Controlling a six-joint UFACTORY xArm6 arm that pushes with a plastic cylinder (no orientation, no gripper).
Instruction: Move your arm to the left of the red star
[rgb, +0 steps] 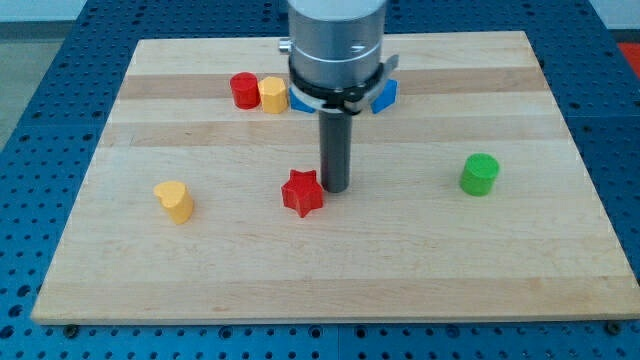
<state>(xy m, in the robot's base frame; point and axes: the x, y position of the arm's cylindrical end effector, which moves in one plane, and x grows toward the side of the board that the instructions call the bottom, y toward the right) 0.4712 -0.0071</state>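
A blue perforated bench carries a pale wooden board that fills most of the view, seen from the board's near edge. Over the board's upper middle hangs the arm's grey cylinder body, ringed by a dark collar, from which a straight dark rod drops to the wood. There is no pincer on this arm, so nothing opens or closes; it ends only in my tip. My tip stands on the board just at the right of the red star, close enough that touching or a hair apart cannot be told.

The red star lies near the board's middle, slightly toward the view's left. A green cylinder sits well apart toward the view's right. A yellow block, rounded and possibly heart-shaped, rests toward the view's left, level with the star. Near the view's top, a red cylinder and a yellow cylinder-like block stand touching side by side. Two blue pieces show behind the collar, one at its left and one at its right; their shapes are partly hidden.
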